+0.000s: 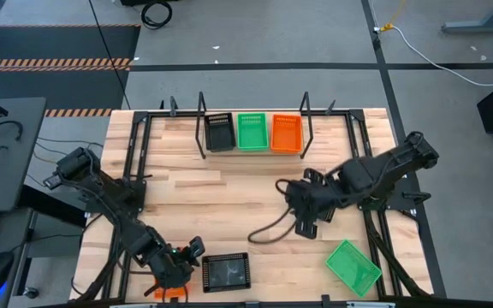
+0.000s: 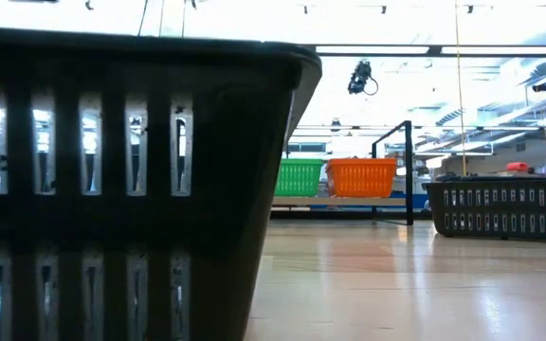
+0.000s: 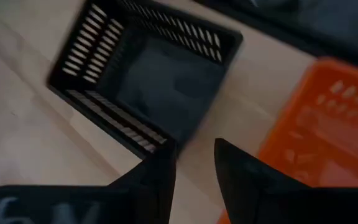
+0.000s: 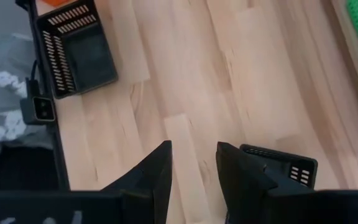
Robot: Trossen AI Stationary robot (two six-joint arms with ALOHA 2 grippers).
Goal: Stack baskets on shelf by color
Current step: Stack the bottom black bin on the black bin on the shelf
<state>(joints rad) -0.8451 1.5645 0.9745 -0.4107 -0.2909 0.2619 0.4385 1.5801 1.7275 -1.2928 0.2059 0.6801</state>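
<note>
On the shelf (image 1: 187,120) at the far edge, a black (image 1: 219,133), a green (image 1: 252,131) and an orange basket (image 1: 286,133) stand side by side. Another black basket (image 1: 226,271) sits at the near edge, with an orange one (image 1: 169,293) to its left. My left gripper (image 1: 193,252) is open just left of that black basket (image 3: 148,81), the orange one (image 3: 322,124) beside it. My right gripper (image 1: 300,221) is open and empty over mid-table. A third black basket (image 4: 281,167) rests on its bottom beside its fingers. A green basket (image 1: 353,267) lies near right. My left gripper has one fingertip (image 3: 165,163) at the black basket's nearest corner (image 3: 160,138), coming from above at a slant. I cannot tell whether it touches the rim. The basket stands flat on the table.
A dark cable loop (image 1: 268,231) hangs in the air left of my right gripper. Bare wood stretches between the shelf and the near baskets. In the low view the near black basket (image 2: 131,170) blocks the left half, and the third black basket (image 2: 505,208) shows at the right.
</note>
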